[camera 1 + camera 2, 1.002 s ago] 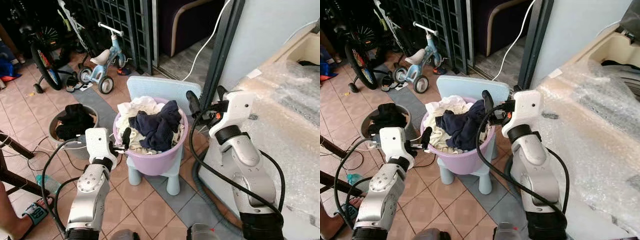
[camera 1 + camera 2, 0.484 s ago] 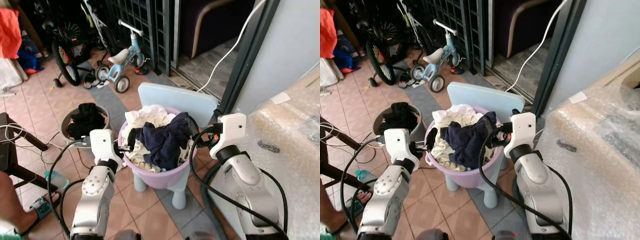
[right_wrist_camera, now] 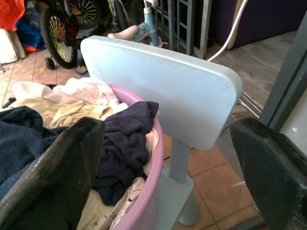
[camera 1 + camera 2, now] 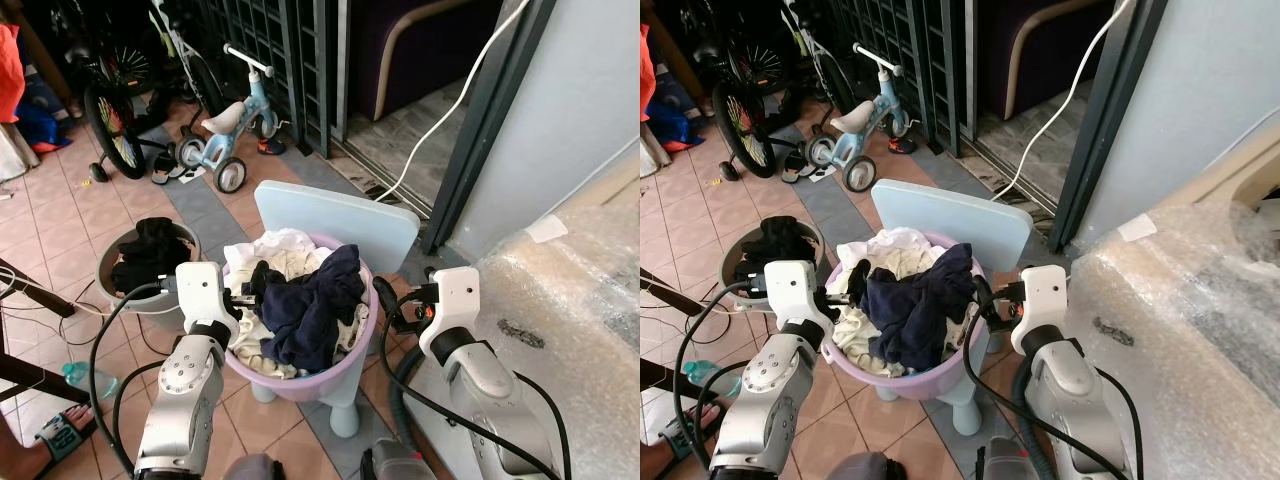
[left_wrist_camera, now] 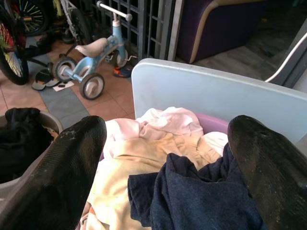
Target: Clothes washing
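Tiled patio flooring (image 4: 60,260) is seen beneath a purple laundry basin (image 4: 330,372), heaped with pale garments (image 4: 285,248) and a dark navy garment (image 4: 315,305), which is set on a small light-blue chair (image 4: 335,222). The left tool (image 4: 252,285) is held wide at the basin's left rim, its fingers (image 5: 53,177) spread over the clothes. The right tool (image 4: 388,305) is likewise held wide beside the right rim. A grey tub of dark clothes (image 4: 140,262) and a blue tricycle (image 4: 235,115) are seen beyond.
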You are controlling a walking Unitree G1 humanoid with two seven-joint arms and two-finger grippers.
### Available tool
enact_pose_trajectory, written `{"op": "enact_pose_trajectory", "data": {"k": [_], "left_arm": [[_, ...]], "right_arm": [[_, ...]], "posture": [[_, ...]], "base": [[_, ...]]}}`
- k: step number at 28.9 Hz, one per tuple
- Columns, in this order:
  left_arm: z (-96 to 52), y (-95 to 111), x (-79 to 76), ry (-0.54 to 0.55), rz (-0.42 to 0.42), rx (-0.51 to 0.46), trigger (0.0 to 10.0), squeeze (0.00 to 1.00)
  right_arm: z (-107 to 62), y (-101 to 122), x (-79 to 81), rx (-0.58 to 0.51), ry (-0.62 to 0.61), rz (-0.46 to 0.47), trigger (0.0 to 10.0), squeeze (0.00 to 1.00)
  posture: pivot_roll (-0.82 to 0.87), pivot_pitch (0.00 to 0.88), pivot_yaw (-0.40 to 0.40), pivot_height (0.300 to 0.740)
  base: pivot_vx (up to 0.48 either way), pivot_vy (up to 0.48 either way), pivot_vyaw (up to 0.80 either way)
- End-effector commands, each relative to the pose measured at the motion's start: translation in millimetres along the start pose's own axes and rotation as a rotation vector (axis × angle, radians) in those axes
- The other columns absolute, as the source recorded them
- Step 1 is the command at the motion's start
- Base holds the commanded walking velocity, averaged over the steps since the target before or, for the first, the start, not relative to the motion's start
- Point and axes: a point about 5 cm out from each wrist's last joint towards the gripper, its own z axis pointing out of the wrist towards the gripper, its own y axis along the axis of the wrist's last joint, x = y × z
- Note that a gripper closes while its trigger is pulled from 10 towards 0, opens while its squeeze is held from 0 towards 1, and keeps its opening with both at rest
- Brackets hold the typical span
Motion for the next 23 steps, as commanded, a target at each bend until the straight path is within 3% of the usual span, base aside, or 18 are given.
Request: {"op": "enact_pose_trajectory", "data": {"k": [1,4,11,20,23], "left_arm": [[-5.5,-6.0,13.5,0.064,0.022,0.039,10.0,0.00],[-16.4,-13.5,24.3,0.091,0.025,0.080,10.0,0.00],[-20.2,-14.7,27.4,0.102,0.031,0.098,10.0,0.00],[-17.7,-14.3,23.2,0.069,0.032,0.110,10.0,0.00],[-17.3,-14.5,22.6,0.065,0.050,0.114,10.0,0.00]], "right_arm": [[0.8,-7.1,10.7,0.021,0.047,0.011,10.0,0.00],[2.2,-23.4,20.6,0.111,0.110,0.017,10.0,0.00],[8.1,-22.9,20.4,0.118,0.102,0.021,10.0,0.00],[7.1,-32.4,17.6,0.209,0.132,0.019,10.0,0.00],[10.4,-30.5,21.7,0.211,0.157,0.013,10.0,0.00]], "posture": [[-0.09,0.114,0.050,0.740],[-0.06,0.136,0.053,0.740],[-0.05,0.143,0.057,0.740],[-0.06,0.147,0.067,0.740],[-0.06,0.145,0.062,0.740]], "base": [[0.000,0.000,0.41],[0.000,0.000,0.00],[0.000,0.000,0.00],[0.000,0.480,0.00],[0.000,0.000,0.00]]}}
